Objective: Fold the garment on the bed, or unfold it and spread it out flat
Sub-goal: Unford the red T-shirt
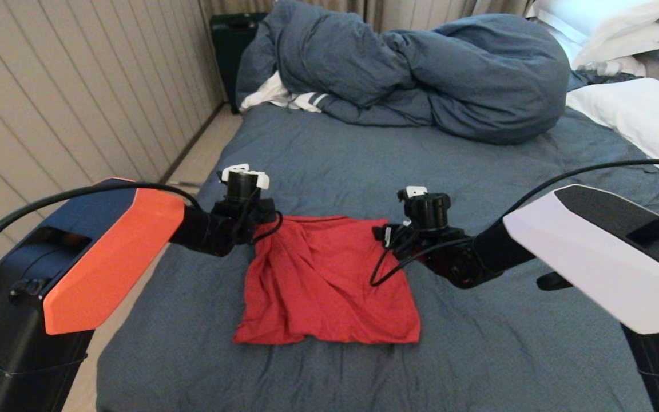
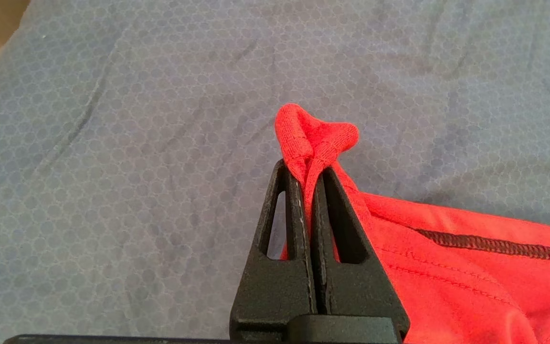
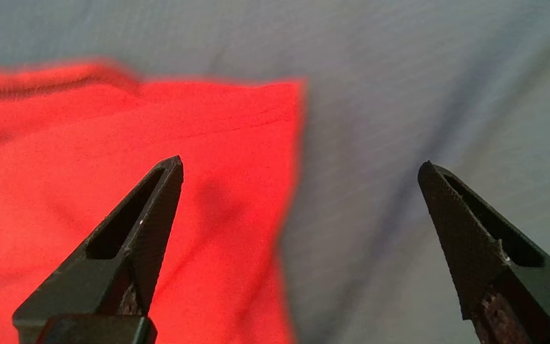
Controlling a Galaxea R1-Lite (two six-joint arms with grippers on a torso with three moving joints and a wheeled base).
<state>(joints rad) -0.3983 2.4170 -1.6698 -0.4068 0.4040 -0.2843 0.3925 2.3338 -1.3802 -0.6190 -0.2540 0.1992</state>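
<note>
The red garment (image 1: pixel 324 280) lies rumpled and roughly square in the middle of the bed (image 1: pixel 335 160), no print showing. My left gripper (image 2: pixel 307 167) is shut on the garment's far left corner (image 2: pixel 315 134), which bunches up between the black fingers; in the head view the left gripper (image 1: pixel 261 220) sits at that corner. The right gripper (image 3: pixel 301 165) hangs open over the garment's far right corner (image 3: pixel 237 143), one finger above red cloth, the other above the sheet. In the head view the right gripper (image 1: pixel 389 234) is at that far right edge, its fingers hidden by the wrist.
A bunched dark blue-grey duvet (image 1: pixel 421 74) fills the far end of the bed, with a white striped cloth (image 1: pixel 295 100) under its left side. White pillows (image 1: pixel 638 114) lie at the far right. The bed's left edge drops to the floor by a panelled wall (image 1: pixel 78 86).
</note>
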